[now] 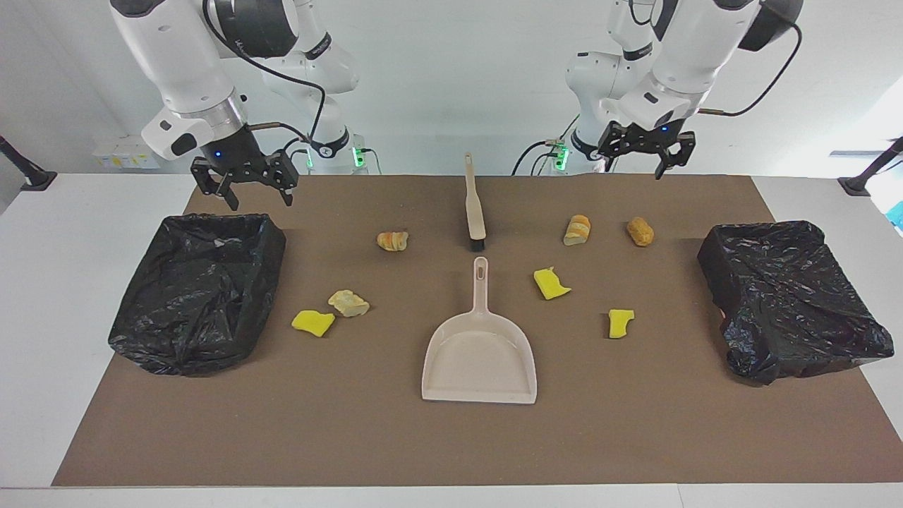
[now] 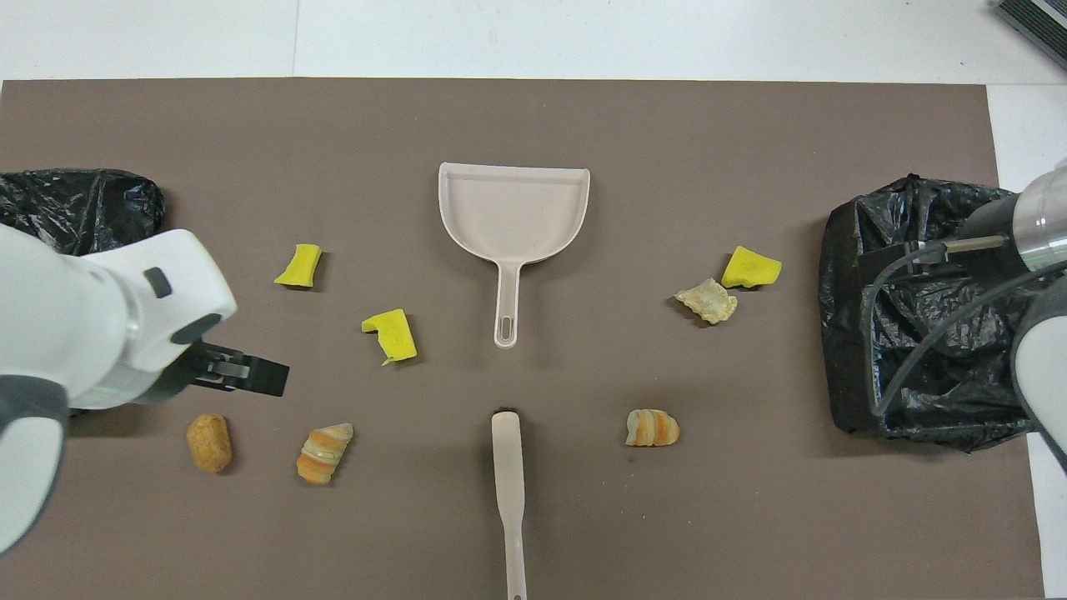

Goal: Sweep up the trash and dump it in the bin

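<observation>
Beige dustpan (image 1: 480, 356) and beige brush (image 1: 473, 204) mid-mat, pan handle facing the bristles, apart; brown mat (image 1: 451, 437) beneath.

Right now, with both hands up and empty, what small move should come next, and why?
Probably lower the left hand toward the brush, whose handle points at the robots. Both hands are open and hold nothing, the right hand hangs over the bin, and all seven scraps, such as the yellow chunk, lie unswept around the dustpan.
</observation>
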Robot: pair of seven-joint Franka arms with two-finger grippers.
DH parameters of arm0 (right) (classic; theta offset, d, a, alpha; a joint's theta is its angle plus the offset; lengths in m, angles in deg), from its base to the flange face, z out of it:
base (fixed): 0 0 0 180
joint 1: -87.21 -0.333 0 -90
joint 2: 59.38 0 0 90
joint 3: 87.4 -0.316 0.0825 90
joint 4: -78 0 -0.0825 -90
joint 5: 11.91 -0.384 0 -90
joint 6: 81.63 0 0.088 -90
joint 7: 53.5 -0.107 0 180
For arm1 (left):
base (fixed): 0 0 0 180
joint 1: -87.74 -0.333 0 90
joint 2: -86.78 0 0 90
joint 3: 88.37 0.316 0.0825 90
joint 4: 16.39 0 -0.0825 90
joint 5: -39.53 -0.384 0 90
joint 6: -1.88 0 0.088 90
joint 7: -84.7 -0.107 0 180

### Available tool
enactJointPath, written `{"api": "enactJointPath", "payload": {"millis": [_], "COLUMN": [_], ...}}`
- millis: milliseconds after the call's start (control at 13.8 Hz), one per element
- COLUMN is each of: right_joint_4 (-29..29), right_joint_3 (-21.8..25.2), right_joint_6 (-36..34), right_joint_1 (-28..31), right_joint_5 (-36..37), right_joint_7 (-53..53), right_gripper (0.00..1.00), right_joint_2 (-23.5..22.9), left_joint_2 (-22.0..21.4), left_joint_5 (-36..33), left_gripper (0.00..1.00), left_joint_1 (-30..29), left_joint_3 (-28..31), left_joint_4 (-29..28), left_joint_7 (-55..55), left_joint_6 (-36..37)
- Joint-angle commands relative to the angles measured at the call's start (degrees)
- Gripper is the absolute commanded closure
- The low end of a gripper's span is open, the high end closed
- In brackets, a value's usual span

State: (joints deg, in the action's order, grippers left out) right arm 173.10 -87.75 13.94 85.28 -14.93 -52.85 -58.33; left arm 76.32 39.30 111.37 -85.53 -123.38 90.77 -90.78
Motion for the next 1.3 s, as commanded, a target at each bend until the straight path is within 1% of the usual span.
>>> {"api": "enactJointPath", "payload": {"millis": [0,217,433,650,867,1084,1156,1228], "right_joint_4": [1.8,1.8,1.8,1.8,1.7,1.3,1.2,1.1], "right_joint_3": [-0.4,-0.4,-0.4,-0.4,-0.4,-0.4,-0.5,-0.4], "right_joint_6": [1.2,1.6,4.4,7.5,11.8,15.8,16.7,18.3], "right_joint_1": [0.3,0.1,-2.5,-6.4,-10.5,-15.0,-16.5,-18.2], "right_joint_5": [-1.0,-1.2,-1.3,-1.3,-1.3,-1.6,-1.6,-1.6], "right_joint_7": [-0.9,-1.2,-4.9,-10.9,-17.0,-23.4,-26.0,-28.5], "right_gripper": [0.0,0.0,0.0,0.0,0.0,0.0,0.01,0.08], "right_joint_2": [1.2,0.2,-3.2,-6.8,-11.1,-13.9,-14.8,-15.4], "left_joint_2": [-3.2,-3.7,-4.6,-4.7,-4.3,-4.0,-3.9,-3.7], "left_joint_5": [0.0,0.0,0.1,0.1,0.1,0.1,0.1,0.1], "left_gripper": [0.0,0.0,0.0,0.0,0.0,0.0,0.0,0.0], "left_joint_1": [5.7,11.3,14.9,20.0,25.2,30.3,31.9,33.3], "left_joint_3": [0.7,0.7,0.7,0.7,0.7,0.6,0.6,0.6], "left_joint_4": [-7.8,-12.1,-14.6,-20.1,-24.9,-30.8,-32.0,-32.8], "left_joint_7": [6.7,12.6,16.8,22.8,25.3,31.5,32.8,34.2], "left_joint_6": [-6.7,-11.0,-12.4,-18.3,-21.3,-29.1,-30.6,-31.3]}}
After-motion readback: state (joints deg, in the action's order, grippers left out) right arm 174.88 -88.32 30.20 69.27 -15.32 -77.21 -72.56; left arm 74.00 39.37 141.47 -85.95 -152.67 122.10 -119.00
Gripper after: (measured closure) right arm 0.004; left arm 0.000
